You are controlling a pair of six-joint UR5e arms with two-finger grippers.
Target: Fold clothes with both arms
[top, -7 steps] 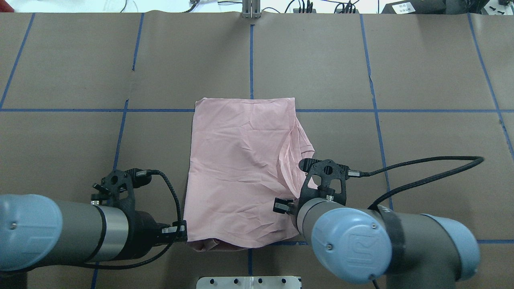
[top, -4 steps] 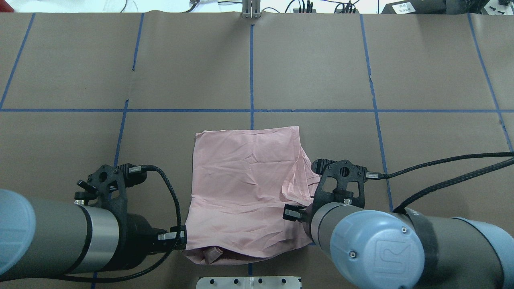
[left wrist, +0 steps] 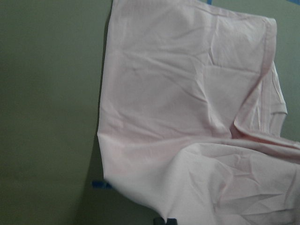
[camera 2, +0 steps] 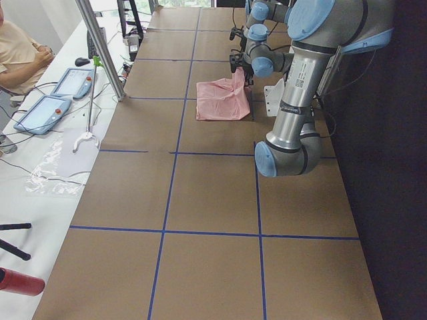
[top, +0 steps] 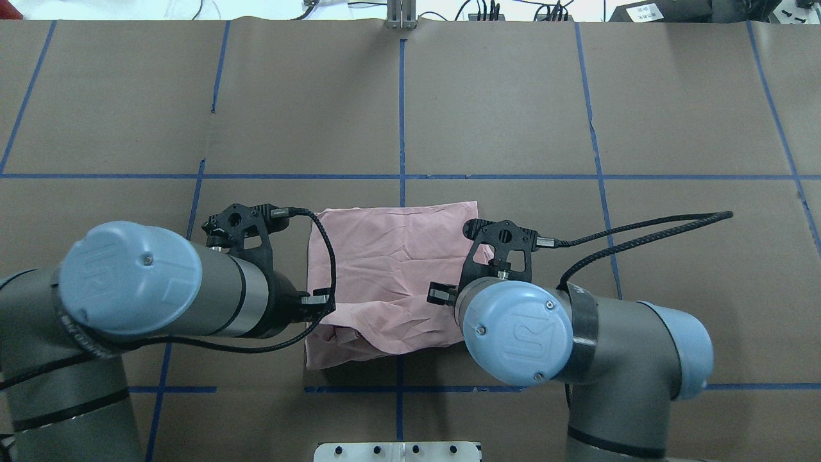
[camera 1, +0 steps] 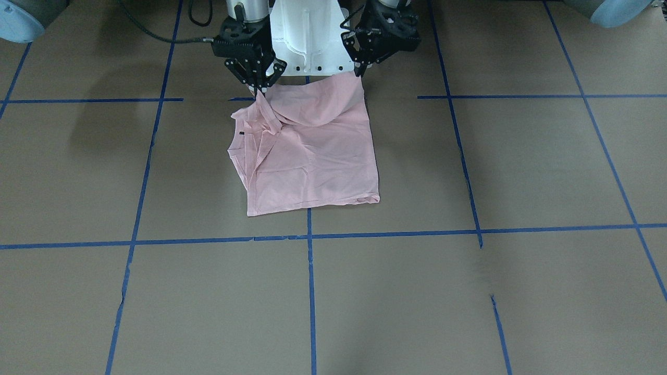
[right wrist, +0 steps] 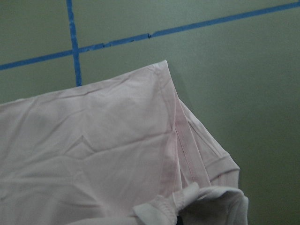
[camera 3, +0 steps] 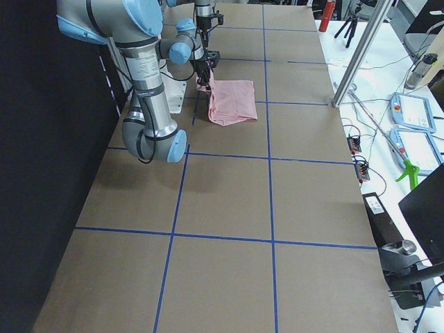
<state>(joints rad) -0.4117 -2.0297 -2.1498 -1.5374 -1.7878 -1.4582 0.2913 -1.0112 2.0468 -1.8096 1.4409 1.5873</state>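
Near the robot-side edge of the table (camera 1: 469, 166), left gripper (camera 1: 359, 74) and right gripper (camera 1: 259, 91) each clamp narrow on a lifted T-shirt (camera 1: 312, 156) corner (plain side up).

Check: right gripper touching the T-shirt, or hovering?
Touching. Front-facing view: the right gripper pinches a lifted corner of the T-shirt, fabric peaking up into its tips. Right wrist view shows cloth bunched there too.

A raised UR mark is showing on the right arm's (top: 616, 340) blue joint cap (top: 516, 333) — none on the left arm's (top: 218, 301) cap (top: 128, 279); the left arm's sticker (camera 2: 298, 75) is coming out too small to read.
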